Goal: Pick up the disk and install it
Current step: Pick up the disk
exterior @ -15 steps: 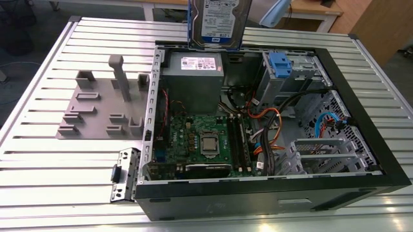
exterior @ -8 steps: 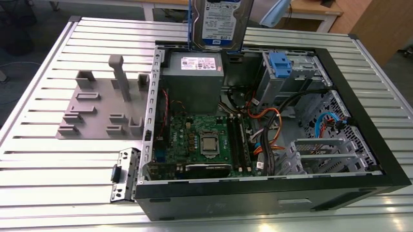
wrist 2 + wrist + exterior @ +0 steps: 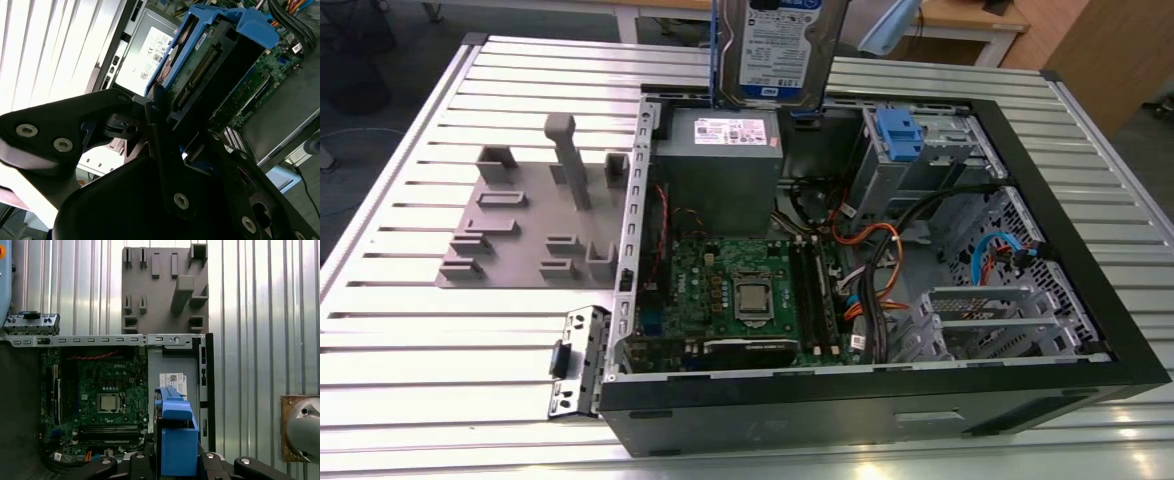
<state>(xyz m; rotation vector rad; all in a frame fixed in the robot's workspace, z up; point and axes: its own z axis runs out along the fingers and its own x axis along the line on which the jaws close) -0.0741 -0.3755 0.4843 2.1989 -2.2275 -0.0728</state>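
Observation:
The disk [image 3: 775, 45], a silver drive with a white-and-blue label in blue carrier rails, hangs upright at the top of the exterior view. It is above the far edge of the open computer case, over the grey power supply [image 3: 718, 165]. In both wrist views my gripper [image 3: 167, 112] [image 3: 175, 462] is shut on one end of the disk [image 3: 215, 47] [image 3: 175, 432]. The disk's blue carrier sticks out past the black fingers toward the case below. A metal drive cage with a blue bracket [image 3: 897, 128] stands inside the case at the far side, toward the exterior view's right.
The case [image 3: 1067, 290] lies open on a slatted aluminium table [image 3: 400, 360]. It holds a green motherboard [image 3: 734, 290], orange and black cables [image 3: 881, 260] and metal bays [image 3: 987, 320]. A grey fixture plate with upright pegs [image 3: 534, 215] lies at the exterior view's left.

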